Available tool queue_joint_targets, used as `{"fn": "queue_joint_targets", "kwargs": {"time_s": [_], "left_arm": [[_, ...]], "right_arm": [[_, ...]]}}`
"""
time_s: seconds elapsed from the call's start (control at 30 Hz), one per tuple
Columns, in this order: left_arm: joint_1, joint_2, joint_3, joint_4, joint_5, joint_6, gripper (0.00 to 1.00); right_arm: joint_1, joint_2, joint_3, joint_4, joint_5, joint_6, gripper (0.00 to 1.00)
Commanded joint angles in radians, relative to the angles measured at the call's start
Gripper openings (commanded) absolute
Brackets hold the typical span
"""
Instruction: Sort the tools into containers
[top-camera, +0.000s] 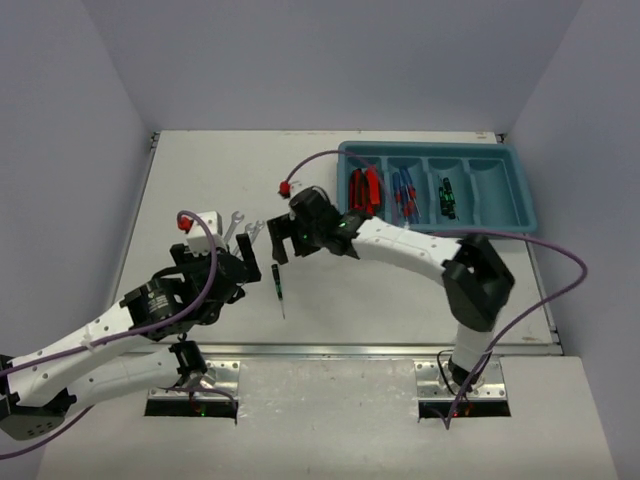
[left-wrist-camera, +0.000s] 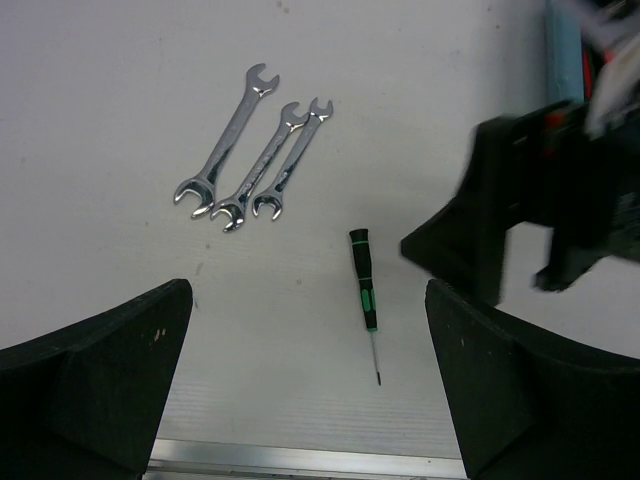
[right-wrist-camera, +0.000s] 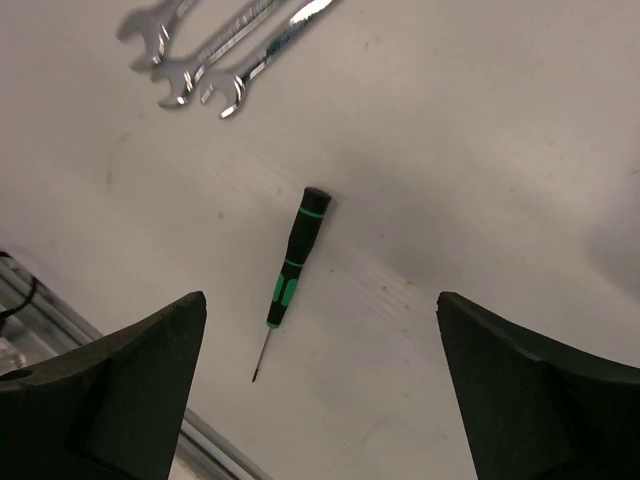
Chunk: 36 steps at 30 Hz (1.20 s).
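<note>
A short black screwdriver with green marks (top-camera: 278, 285) (left-wrist-camera: 365, 290) (right-wrist-camera: 292, 262) lies loose on the white table, tip toward the near edge. My right gripper (top-camera: 280, 245) (right-wrist-camera: 320, 300) hangs open just above it, nothing between its fingers. Three small silver wrenches (top-camera: 238, 228) (left-wrist-camera: 250, 155) (right-wrist-camera: 215, 50) lie side by side just beyond. My left gripper (top-camera: 243, 272) (left-wrist-camera: 308, 290) is open and empty, left of the screwdriver. The teal tray (top-camera: 435, 150) at the far right holds red-and-black tools (top-camera: 364, 190), blue-handled screwdrivers (top-camera: 403, 193) and a black-green screwdriver (top-camera: 447, 197) in separate compartments.
The tray's rightmost compartment (top-camera: 493, 190) looks empty. A purple cable with a red plug (top-camera: 285, 187) arcs over the table behind the right gripper. The right gripper's body (left-wrist-camera: 540, 210) sits close to the left gripper's right side. The table's metal front edge (left-wrist-camera: 300, 458) is near.
</note>
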<state>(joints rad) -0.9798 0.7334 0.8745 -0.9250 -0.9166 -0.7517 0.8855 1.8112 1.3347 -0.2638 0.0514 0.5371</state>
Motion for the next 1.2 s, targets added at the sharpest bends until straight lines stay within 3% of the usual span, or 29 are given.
{"fn": "queue_joint_targets", "kwargs": {"time_s": [0.0, 0.2, 0.37, 0.57, 0.67, 0.73, 0.77, 1.0, 1.07, 1.13, 1.17], "left_arm": [[0.01, -0.035, 0.008, 0.01, -0.024, -0.01, 1.0], [0.012, -0.039, 0.008, 0.021, -0.015, 0.003, 1.0], [0.012, -0.051, 0.006, 0.025, -0.009, 0.007, 1.0], [0.012, -0.06, 0.004, 0.029, -0.008, 0.011, 1.0], [0.011, -0.06, 0.004, 0.029, -0.007, 0.011, 1.0], [0.012, -0.064, 0.004, 0.029, -0.007, 0.011, 1.0], [0.012, -0.065, 0.004, 0.029, -0.007, 0.011, 1.0], [0.01, -0.068, 0.0, 0.037, 0.0, 0.019, 1.0], [0.01, -0.066, 0.0, 0.04, 0.004, 0.023, 1.0], [0.01, -0.063, -0.002, 0.041, 0.005, 0.023, 1.0], [0.01, -0.065, 0.0, 0.041, 0.005, 0.025, 1.0]], "right_arm": [[0.137, 0.171, 0.162, -0.121, 0.191, 0.109, 0.94], [0.166, 0.289, 0.24, -0.192, 0.248, 0.137, 0.78], [0.166, 0.405, 0.331, -0.253, 0.268, 0.124, 0.53], [0.162, 0.463, 0.349, -0.265, 0.264, 0.105, 0.4], [0.157, 0.47, 0.347, -0.267, 0.25, 0.094, 0.23], [0.154, 0.456, 0.337, -0.269, 0.243, 0.086, 0.04], [0.152, 0.442, 0.328, -0.269, 0.242, 0.081, 0.0], [0.131, 0.067, 0.104, -0.143, 0.185, -0.093, 0.0], [0.063, -0.125, 0.039, -0.143, 0.263, -0.25, 0.0], [-0.004, -0.205, -0.006, -0.13, 0.314, -0.339, 0.0], [-0.097, -0.238, -0.05, -0.12, 0.357, -0.436, 0.0]]}}
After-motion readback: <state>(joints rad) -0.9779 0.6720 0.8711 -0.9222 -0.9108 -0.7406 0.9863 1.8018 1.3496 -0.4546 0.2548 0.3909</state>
